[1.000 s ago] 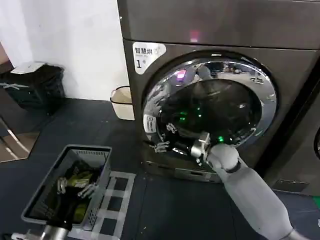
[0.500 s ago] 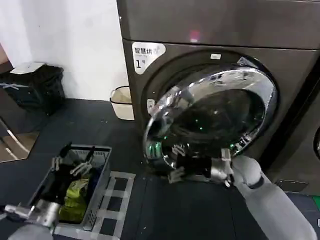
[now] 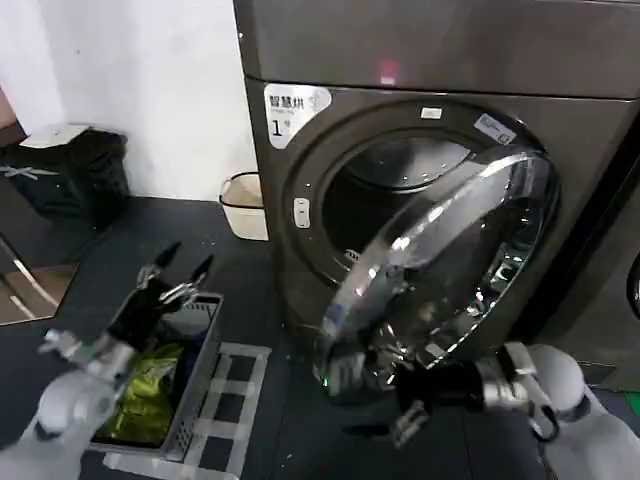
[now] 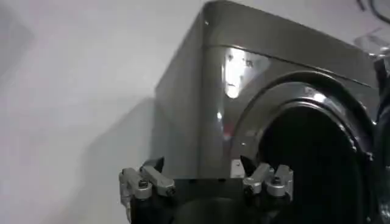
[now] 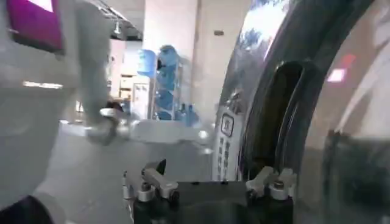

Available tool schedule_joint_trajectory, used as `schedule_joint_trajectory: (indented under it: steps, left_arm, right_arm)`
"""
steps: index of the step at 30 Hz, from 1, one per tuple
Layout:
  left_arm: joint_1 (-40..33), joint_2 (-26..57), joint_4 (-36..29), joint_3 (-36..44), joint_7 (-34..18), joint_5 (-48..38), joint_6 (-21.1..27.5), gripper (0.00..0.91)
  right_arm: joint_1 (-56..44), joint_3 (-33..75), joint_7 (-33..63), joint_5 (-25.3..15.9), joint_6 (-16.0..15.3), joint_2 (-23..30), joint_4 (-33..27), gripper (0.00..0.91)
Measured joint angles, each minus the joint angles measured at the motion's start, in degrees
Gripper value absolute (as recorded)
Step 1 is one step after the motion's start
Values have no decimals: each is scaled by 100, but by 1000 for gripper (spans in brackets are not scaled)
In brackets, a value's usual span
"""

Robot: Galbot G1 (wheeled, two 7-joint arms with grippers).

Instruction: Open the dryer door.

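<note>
- Since 0.5 s ago the dryer door (image 3: 440, 270) has swung farther out on its right-hand hinge, exposing the drum hole (image 3: 395, 200) of the dryer (image 3: 430, 120).
- Right gripper (image 3: 385, 395) has moved lower and sits at the door's bottom chrome edge, fingers spread and clasping nothing; its fingertips (image 5: 152, 176) stand apart in the right wrist view.
- Left gripper (image 3: 180, 265) has risen above the laundry basket (image 3: 195, 400), fingers parted and empty.
- Dryer sticker marked "1" (image 3: 290, 108) sits at the upper left of the front panel.
- Small bin (image 3: 245, 205) stands by the wall, left of the dryer.
</note>
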Motion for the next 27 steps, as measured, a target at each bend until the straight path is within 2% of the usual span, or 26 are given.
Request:
schedule_joint_trajectory:
  steps: [4,8,16,23,25,27]
  left_arm:
    - [-648,265,130,801,145,-358,141,907]
    - [-1299,358,272,1692,475,-399,41,907]
    - [-2354,97,368,3335,770,-494,-101,907]
    - [-2899,-41,344,4325,992,-536,-92,907]
    - [-3034,-47,355,4584,1011,-547,-93,907]
    - [-3140,-59,335,4790,1023,-556,-85,907]
  right_arm:
    - [-520,690,-194,8,198,-7,-63,907]
    - [-907,1424,-216,35,389,80,-311,907]
    - [-1431,3094,-9,-55,436,308,-989,907]
    - [-1752,4460,1066,-105,345,660,-971,907]
    - [-1820,4830,1480,-268,489,768,-903,907]
    - [-1872,5180,2020,-447,438,858,-812,907]
